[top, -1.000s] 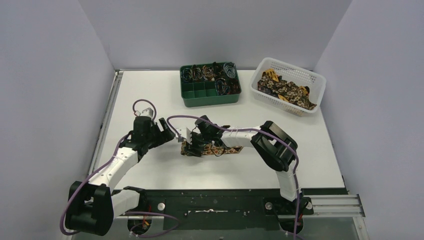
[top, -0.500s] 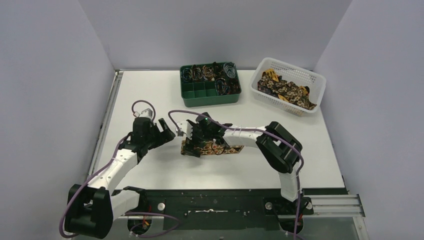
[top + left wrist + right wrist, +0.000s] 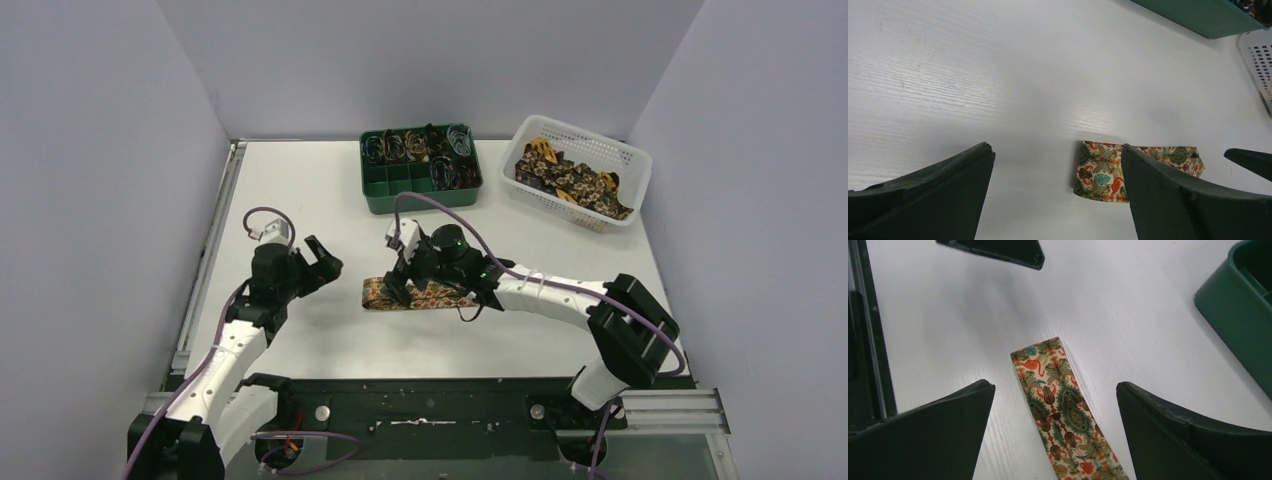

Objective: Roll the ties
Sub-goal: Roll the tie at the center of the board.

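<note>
- Cream fabric printed in green, orange and brown: one of the ties [image 3: 1063,410] lies as a flat strip on the white table [image 3: 300,190], directly beneath the right pincer [image 3: 1055,385] and between its two fingers, touched by neither
- Right pincer: fingers spread wide apart, holding nothing, hanging over the strip's end; a second ago it was down on the tie with its fingers much closer together, so it has let go and lifted
- Left pincer [image 3: 1057,148]: fingers also wide apart and empty; the tie's end lies ahead of it and just off to its right-finger side, clear of both fingers
- It was right beside that end a second ago and has barely moved, only opening further
- What this means, as I judge it: the tie has been released and laid out rather than coiled, and no roll shows in it yet; the end facing the left pincer looks doubled over
- That end seems the likely place to start, so the rolling itself is still to come
- Beyond the right pincer, well apart, stand the green tray [image 3: 420,205] with coils in its compartments and the white basket [image 3: 640,160] holding more ties
</note>
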You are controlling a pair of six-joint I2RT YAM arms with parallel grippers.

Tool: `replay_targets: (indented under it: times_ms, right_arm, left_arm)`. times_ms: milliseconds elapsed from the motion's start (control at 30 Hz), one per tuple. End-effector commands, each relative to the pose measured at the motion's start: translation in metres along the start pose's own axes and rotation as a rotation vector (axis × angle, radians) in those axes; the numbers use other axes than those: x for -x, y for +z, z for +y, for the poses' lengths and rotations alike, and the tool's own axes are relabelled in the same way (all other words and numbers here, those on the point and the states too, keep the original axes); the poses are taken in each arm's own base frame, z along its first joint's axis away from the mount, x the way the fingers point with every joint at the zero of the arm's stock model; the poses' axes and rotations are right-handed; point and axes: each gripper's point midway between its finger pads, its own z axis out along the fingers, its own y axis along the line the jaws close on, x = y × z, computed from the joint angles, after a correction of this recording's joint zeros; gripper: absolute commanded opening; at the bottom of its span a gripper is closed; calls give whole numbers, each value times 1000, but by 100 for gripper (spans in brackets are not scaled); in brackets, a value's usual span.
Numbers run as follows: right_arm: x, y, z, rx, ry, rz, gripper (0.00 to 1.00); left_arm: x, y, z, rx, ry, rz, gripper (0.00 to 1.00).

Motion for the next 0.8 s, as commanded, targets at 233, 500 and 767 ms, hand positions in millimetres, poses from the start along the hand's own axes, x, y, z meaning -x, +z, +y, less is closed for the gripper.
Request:
replay_targets:
  times_ms: [233,500,767]
  right_arm:
    - [-15,-18,-42,-293,944,2,96]
    - [-28,5,-27,-359,1039,41,87]
    - [-36,21,-10,-284,1130,53,72]
  left_arm:
    - [10,7,-13,-88,-69,-78,97]
    - [11,4,-20,-151,-86,-113,97]
    - [11,-6,-21,-194,-93,-157,97]
